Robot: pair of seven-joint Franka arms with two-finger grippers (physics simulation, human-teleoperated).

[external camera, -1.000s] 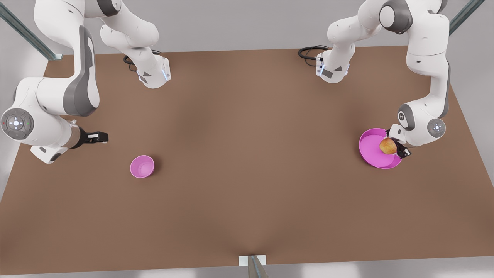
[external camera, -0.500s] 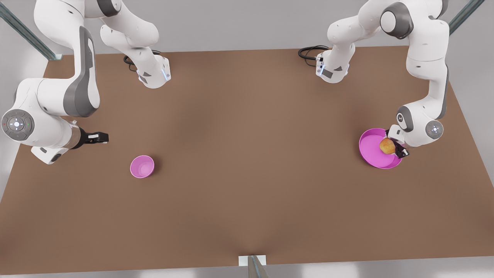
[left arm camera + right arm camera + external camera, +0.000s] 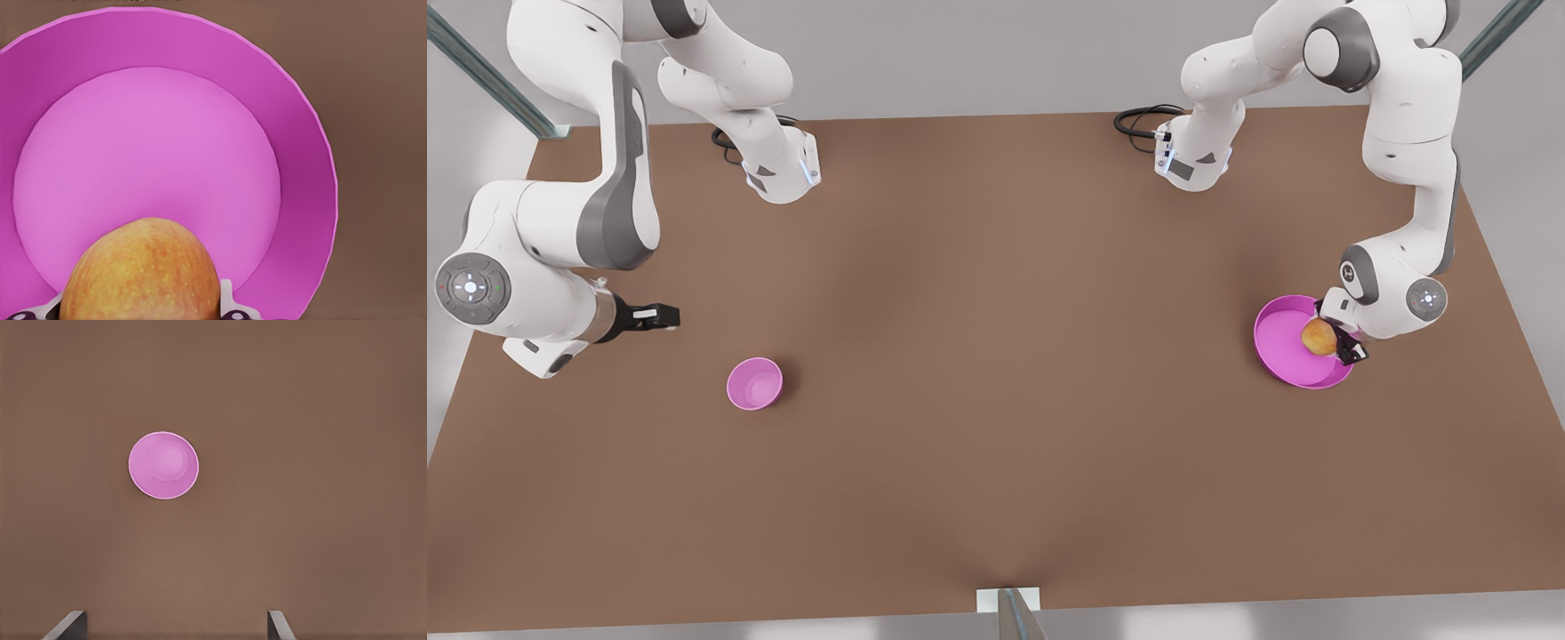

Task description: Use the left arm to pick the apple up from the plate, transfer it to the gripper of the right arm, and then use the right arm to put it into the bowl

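Left gripper clamps apple over plate. Right gripper spread wide, waiting; bowl near, bare table between.

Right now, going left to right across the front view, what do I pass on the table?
Right gripper → bowl → plate → apple → left gripper, at the apple on the plate.
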